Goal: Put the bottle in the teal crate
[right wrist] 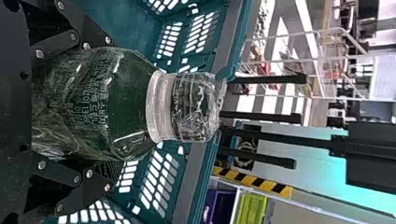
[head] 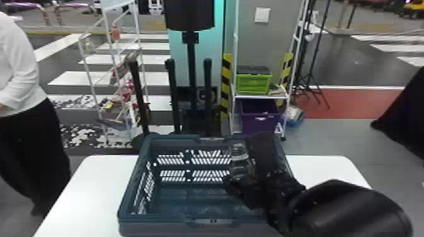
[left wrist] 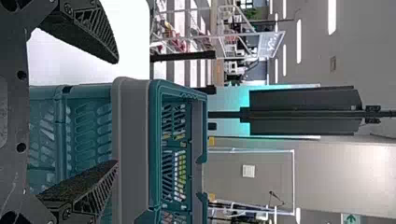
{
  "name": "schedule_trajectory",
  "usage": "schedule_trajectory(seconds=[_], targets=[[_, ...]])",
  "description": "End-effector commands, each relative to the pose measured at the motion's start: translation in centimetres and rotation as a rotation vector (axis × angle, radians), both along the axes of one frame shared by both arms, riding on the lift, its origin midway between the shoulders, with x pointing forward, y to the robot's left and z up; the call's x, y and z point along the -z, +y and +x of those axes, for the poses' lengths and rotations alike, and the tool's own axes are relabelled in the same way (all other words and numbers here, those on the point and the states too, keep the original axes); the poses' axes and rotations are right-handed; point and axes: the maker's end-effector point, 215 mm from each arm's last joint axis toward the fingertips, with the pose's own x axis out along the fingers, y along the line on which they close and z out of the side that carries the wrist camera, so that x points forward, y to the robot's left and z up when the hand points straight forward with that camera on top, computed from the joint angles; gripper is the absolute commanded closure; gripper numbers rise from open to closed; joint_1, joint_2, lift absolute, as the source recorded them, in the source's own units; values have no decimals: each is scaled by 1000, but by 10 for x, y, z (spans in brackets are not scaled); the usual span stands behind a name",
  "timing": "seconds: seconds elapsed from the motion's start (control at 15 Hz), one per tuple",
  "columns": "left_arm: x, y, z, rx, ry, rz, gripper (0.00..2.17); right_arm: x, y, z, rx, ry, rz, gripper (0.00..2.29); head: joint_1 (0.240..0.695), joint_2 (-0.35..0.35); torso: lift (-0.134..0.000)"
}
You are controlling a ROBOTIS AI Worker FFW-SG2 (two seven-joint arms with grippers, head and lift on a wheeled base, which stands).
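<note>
My right gripper (head: 250,171) is over the right part of the teal crate (head: 129,201), holding a clear bottle (head: 238,156). In the right wrist view the bottle (right wrist: 126,102) lies lengthwise between the two sides of my right gripper (right wrist: 100,109), its ridged clear neck end pointing away from the palm, with the crate's slotted walls behind it. The left wrist view has my left gripper (left wrist: 116,111) with its fingers wide apart and nothing between them, close to the outside of the crate (left wrist: 133,154).
The crate stands on a white table (head: 82,189). Behind it are a dark post stand (head: 192,56), a wire rack on the left and a white shelf with a green box (head: 254,83) and a purple bin (head: 258,123).
</note>
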Motion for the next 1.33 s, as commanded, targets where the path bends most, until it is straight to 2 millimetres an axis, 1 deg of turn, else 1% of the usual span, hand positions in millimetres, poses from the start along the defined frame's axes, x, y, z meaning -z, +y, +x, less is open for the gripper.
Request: schedule_trajectory(seconds=[0.0, 0.13, 0.2, 0.33, 0.47, 0.53, 0.67, 0.73, 0.8, 0.87, 0.93, 1.0, 1.27], targets=[[1, 3, -1, -3, 2, 4, 120, 8, 13, 14, -19, 36, -2, 2071, 499, 0, 0], [2, 5, -3, -7, 5, 3, 120, 19, 24, 20, -34, 73, 1, 2067, 499, 0, 0], [0, 10, -3, -13, -2, 4, 120, 27, 27, 23, -34, 93, 3, 2067, 499, 0, 0], [-4, 10, -4, -14, -10, -1, 120, 37, 31, 25, -36, 121, -1, 2067, 499, 0, 0], [-6, 11, -5, -16, -16, -4, 120, 41, 30, 26, -34, 131, -7, 2057, 499, 0, 0], [-6, 11, -5, -16, -16, -4, 120, 42, 30, 26, -33, 131, -7, 1993, 499, 0, 0], [-8, 14, -5, -20, -20, -1, 120, 44, 30, 26, -35, 140, -7, 1959, 499, 0, 0], [-8, 12, -5, -16, -19, -4, 120, 46, 32, 25, -38, 147, 2, 1737, 499, 0, 0], [-9, 12, -5, -15, -21, -3, 120, 46, 36, 23, -46, 154, 17, 1362, 499, 0, 0], [-10, 12, -5, -15, -22, -4, 120, 45, 38, 22, -49, 156, 23, 697, 499, 0, 0], [-10, 13, -5, -16, -21, -3, 120, 46, 39, 22, -52, 157, 24, 174, 499, 0, 0], [-10, 13, -5, -16, -24, -4, 120, 45, 39, 22, -52, 155, 24, 26, 499, 0, 0], [-11, 14, -6, -17, -28, -5, 120, 44, 39, 20, -50, 154, 31, 36, 499, 0, 0]])
